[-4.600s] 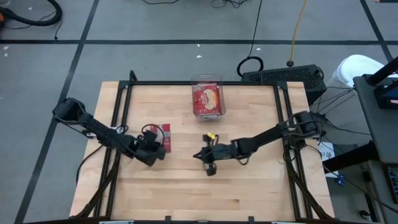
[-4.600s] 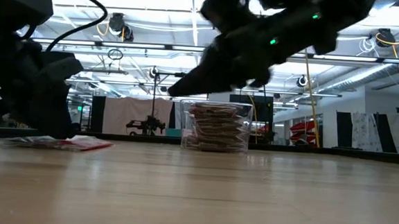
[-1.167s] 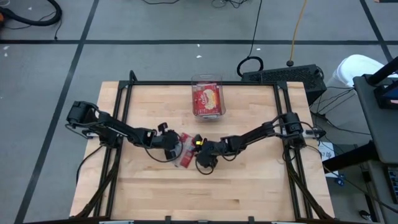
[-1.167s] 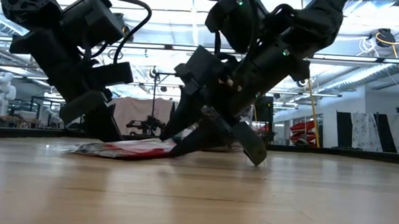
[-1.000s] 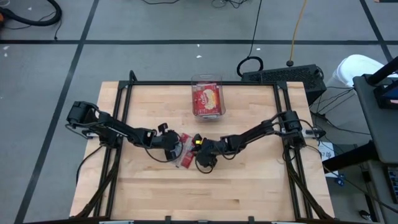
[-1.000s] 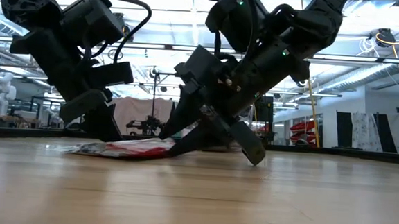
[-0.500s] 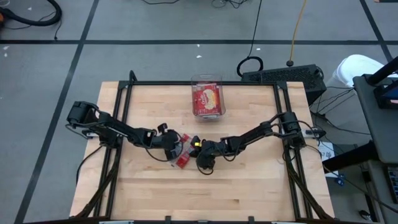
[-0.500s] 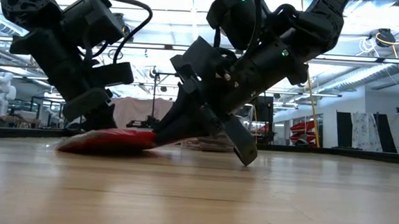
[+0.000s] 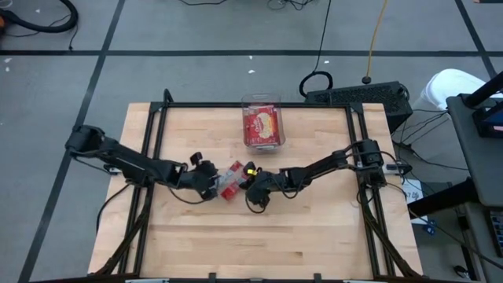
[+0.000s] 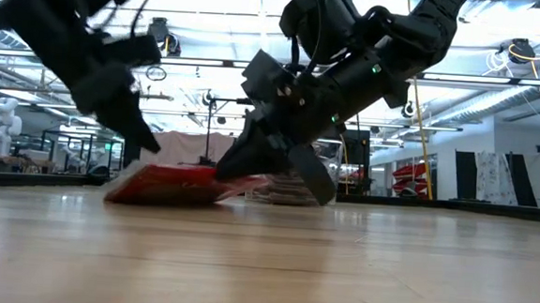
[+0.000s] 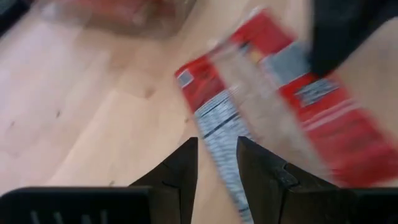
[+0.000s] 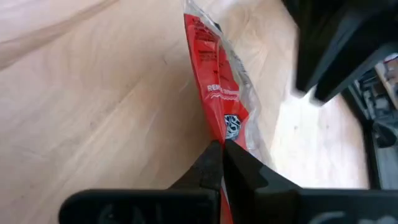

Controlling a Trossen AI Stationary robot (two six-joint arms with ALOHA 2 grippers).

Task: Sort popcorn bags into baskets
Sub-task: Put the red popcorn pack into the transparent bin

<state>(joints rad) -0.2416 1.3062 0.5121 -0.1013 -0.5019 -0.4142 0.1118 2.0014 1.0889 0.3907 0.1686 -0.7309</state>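
Observation:
One red popcorn bag [image 9: 229, 182] sits mid-table between my two grippers; the left wrist view shows its red and silvery-blue printed side [image 11: 267, 81]. My right gripper [image 9: 245, 182] is shut on its right end. My left gripper [image 9: 208, 182] stands just off the bag's left end, fingers a narrow gap apart [image 11: 217, 144]; whether they touch it does not show. The clear basket [image 9: 262, 126] stands at the table's far edge with a stack of red bags inside. My right gripper pinches the popcorn bag by its edge at the right end [image 12: 225, 127] between its two fingers, slanting down from the table's right. The bag is tilted in the hold: the held end [image 10: 214, 174] is raised and the far left corner [image 10: 109, 196] is at the tabletop.
Bare wooden tabletop [image 9: 314, 236] lies on the near side and to both sides of the grippers. A black frame rail [image 9: 259, 105] runs along the far edge right behind the basket. Cables and a black box [image 9: 357, 94] sit beyond the table.
My left gripper has moved up and in toward the table's middle, off the bag's left end. My right gripper has moved a little toward the far edge and raised the bag's right end, so the bag has shifted toward the table's middle and turned.

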